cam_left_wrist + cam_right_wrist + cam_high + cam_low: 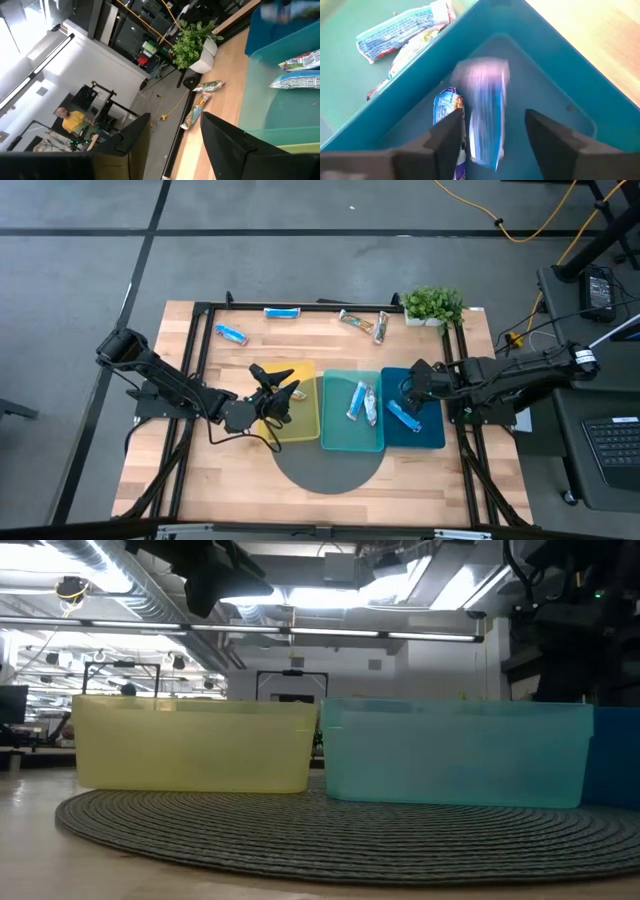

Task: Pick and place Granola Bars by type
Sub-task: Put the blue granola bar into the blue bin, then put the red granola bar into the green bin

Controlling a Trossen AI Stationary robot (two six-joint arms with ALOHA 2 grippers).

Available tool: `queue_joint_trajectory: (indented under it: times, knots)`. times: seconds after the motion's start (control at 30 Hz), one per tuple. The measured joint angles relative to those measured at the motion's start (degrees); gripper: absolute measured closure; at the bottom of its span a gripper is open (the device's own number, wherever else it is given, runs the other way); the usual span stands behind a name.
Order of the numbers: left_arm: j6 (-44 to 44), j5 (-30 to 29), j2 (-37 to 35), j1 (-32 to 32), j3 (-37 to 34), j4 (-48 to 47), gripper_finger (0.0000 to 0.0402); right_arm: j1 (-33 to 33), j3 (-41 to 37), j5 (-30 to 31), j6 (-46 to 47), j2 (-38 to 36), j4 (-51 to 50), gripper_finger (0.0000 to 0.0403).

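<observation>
My right gripper [492, 131] has its jaws spread, dropping a blue bar [487, 112] into the dark blue tray [430, 435]. My left gripper [275, 395], jaws spread and empty, hovers above the yellow tray [300, 425] at nine o'clock.

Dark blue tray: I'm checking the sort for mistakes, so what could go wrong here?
A blurred blue bar is between the open right tool fingers above the dark blue tray; it may land on the bar already there. Two bars sit in the teal tray alongside, so a bounce could mix types.
</observation>
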Motion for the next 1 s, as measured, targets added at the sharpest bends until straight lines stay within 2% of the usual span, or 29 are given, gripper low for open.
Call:
queue_joint_trajectory:
  times: [0.2,0.4,0.53,0.7,0.87,1.0]
  knots:
    - [0.0,0.0,0.0,0.0,0.0,0.0,0.0238,0.0,0.7,2.1,0.3,0.0,-0.5,0.0130]
    - [0.0,-1.1,0.0,0.0,0.0,-0.3,0.0238,0.0,4.4,7.0,-3.1,0.0,-0.3,0.0123]
    - [0.0,-4.3,0.0,0.0,0.0,-0.6,0.0243,0.0,7.2,13.3,-10.4,0.0,3.0,0.0123]
    - [2.4,-5.4,0.0,1.1,0.0,-0.8,0.0245,0.0,7.2,21.2,-27.6,0.0,20.4,0.0123]
    - [2.1,-5.4,0.0,5.2,0.0,-0.5,0.0246,0.0,4.4,21.5,-45.8,1.1,43.2,0.0123]
    - [3.3,-6.3,-0.6,9.4,0.0,-0.4,0.0247,-0.2,2.1,19.8,-54.1,3.7,55.7,0.0123]
